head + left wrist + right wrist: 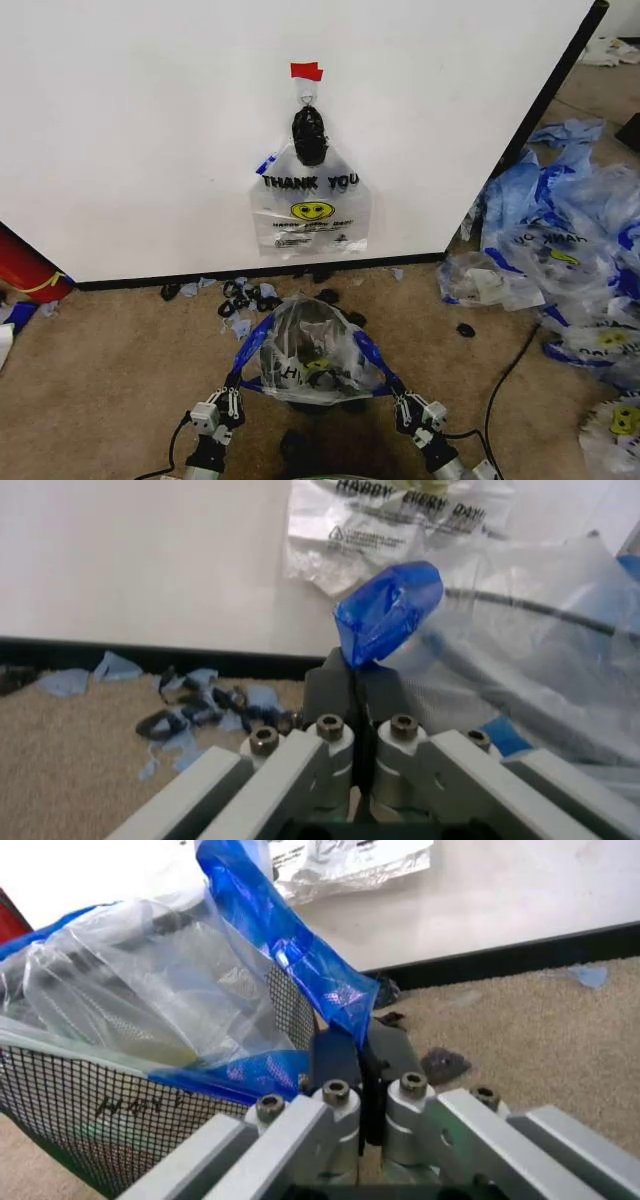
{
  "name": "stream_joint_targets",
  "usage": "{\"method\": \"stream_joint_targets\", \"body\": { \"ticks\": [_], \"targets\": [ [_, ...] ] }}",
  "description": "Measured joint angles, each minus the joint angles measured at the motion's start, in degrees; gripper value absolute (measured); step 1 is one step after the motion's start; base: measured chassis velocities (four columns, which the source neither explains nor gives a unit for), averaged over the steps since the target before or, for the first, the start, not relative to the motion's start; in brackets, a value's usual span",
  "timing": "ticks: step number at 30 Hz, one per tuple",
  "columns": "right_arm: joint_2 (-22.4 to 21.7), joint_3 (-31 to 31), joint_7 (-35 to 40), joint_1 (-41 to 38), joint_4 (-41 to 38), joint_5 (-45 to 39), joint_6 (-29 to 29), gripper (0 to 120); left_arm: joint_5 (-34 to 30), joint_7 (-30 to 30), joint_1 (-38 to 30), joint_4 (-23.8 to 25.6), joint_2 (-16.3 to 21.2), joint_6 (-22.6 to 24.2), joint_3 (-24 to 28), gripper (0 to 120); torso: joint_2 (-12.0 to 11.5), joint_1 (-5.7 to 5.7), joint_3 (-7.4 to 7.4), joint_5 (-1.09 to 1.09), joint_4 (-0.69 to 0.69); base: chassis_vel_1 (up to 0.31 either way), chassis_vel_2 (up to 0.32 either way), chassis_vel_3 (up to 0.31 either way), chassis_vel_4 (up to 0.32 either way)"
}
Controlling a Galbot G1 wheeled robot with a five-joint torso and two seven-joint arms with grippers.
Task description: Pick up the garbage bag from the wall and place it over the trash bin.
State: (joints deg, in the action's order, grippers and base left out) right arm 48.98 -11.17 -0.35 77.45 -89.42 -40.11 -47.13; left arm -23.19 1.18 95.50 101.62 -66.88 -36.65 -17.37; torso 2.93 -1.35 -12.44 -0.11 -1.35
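A see-through garbage bag (305,350) with blue handles is stretched open over the black wire-mesh trash bin (80,1095) on the carpet just in front of me. My left gripper (232,397) is shut on its left blue handle (388,611). On the other side, my right gripper (402,402) is shut on the right blue handle (290,960), pulled taut beside the bin's rim. Another "THANK YOU" bag (312,205) hangs on the white wall (150,120) from a small hook (307,97) under red tape (306,71).
Blue scraps and small black lumps (245,295) lie along the wall's black base strip. A heap of similar plastic bags (570,250) covers the floor at the right. A red object (25,270) sits at the left, and a black cable (505,385) runs across the carpet.
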Motion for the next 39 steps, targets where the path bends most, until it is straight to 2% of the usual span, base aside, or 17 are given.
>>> {"method": "stream_joint_targets", "body": {
  "ticks": [10, 14, 16, 20, 29, 39],
  "targets": [
    [0.13, 0.15, 0.10, 0.19, -0.12, 0.28, 0.00, 0, -0.17, 0.04, -0.46, 0.96, 1.19, 0.53, -0.17, 0, 0.01, 0.00, 0.00, 0.04, -0.01, 0.000, 0.000, 0.000, 0.000],
    [-0.03, 0.60, 0.20, 0.63, -0.55, 0.37, 0.00, 0, -0.54, 0.23, 0.35, 2.04, 5.43, 1.36, -0.05, 0, 0.03, 0.00, 0.00, 0.05, -0.01, 0.000, 0.000, 0.000, 0.000],
    [0.02, 0.79, 0.20, 0.80, -0.52, 0.41, 0.02, 0, -0.60, 0.25, 0.69, 2.30, 6.38, 1.43, -0.05, 0, 0.03, 0.00, 0.00, 0.04, -0.01, 0.000, 0.000, 0.000, 0.000],
    [0.15, 1.09, 0.20, 1.12, -0.43, 0.52, 0.02, 0, -0.57, 0.28, 1.14, 3.15, 6.73, 1.48, 0.14, 0, 0.03, 0.00, 0.00, 0.04, 0.00, 0.000, 0.000, 0.000, 0.000],
    [-0.79, 1.41, 0.27, 1.78, -1.10, 0.82, 0.13, 0, -0.18, 0.29, 3.35, 5.12, 10.03, 1.61, -0.01, 0, 0.03, 0.00, 0.01, 0.05, 0.00, 0.000, 0.000, 0.000, 0.000],
    [-1.81, 2.21, 0.27, 3.17, -1.22, 1.45, 0.08, 0, 0.28, 0.22, 5.36, 5.98, 11.11, 1.49, -0.16, 0, 0.03, 0.01, 0.01, 0.05, -0.01, 0.000, 0.000, 0.000, 0.000]
  ]
}}
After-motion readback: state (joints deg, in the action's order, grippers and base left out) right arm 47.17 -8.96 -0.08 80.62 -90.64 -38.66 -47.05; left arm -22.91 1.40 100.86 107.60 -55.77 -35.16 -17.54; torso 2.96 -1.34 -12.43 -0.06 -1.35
